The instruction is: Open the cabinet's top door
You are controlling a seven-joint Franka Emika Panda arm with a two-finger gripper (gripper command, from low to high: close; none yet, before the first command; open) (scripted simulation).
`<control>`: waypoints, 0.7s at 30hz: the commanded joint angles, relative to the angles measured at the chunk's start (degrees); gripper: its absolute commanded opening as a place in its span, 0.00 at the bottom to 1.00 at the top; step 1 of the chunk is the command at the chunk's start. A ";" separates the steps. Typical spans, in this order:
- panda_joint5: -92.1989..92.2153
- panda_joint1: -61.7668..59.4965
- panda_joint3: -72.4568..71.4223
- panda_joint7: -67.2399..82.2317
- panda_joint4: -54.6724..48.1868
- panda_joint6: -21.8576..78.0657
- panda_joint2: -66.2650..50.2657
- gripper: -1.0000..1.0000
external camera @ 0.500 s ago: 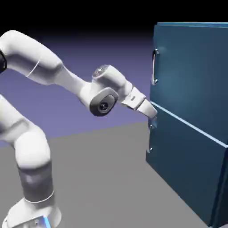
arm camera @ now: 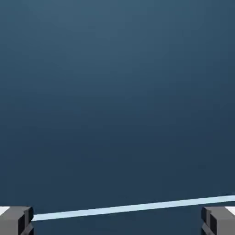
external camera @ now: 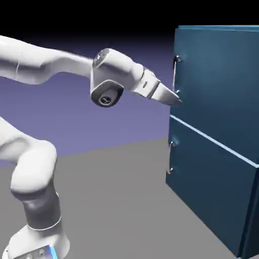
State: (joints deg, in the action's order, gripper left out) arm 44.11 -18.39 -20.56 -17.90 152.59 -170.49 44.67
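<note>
The dark teal-blue cabinet [external camera: 217,131] stands at the exterior view's right. Its top door [external camera: 217,76] is shut, with a small vertical silver handle [external camera: 175,75] near its left edge. My gripper [external camera: 176,98] points at the door's lower left, just below that handle, its tips at or very near the panel. In the hand view flat blue door surface [arm camera: 117,92] fills the frame, and the two grey fingertips [arm camera: 16,220] sit far apart at the bottom corners with nothing between them. A pale line [arm camera: 128,209] runs across between the tips.
The lower blue panel [external camera: 202,182] has its own silver handle [external camera: 171,157] beneath the gripper. The white arm reaches in from the exterior view's left over the grey table [external camera: 116,202].
The hand has risen from the seam between the two panels to just under the top handle and drawn back a little from the door. The jaws stay wide.
</note>
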 commanded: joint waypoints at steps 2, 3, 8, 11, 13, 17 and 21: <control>4.99 -2.16 -2.33 2.78 -0.95 0.40 1.36 0.50; 7.48 -3.23 -3.49 4.16 -1.43 0.60 2.04 0.50; 19.94 -8.62 -9.30 11.10 -3.80 1.59 5.43 0.50; 27.42 -11.86 -12.78 15.26 -5.23 2.19 7.46 0.50; 32.40 -14.01 -15.11 18.04 -6.18 2.59 8.82 0.50; 42.37 -18.32 -19.75 23.59 -8.08 3.38 11.53 0.50; 52.34 -22.64 -24.40 29.13 -9.98 4.18 14.25 0.50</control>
State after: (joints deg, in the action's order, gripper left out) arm 96.44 -41.02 -44.96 11.23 142.61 -166.31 58.91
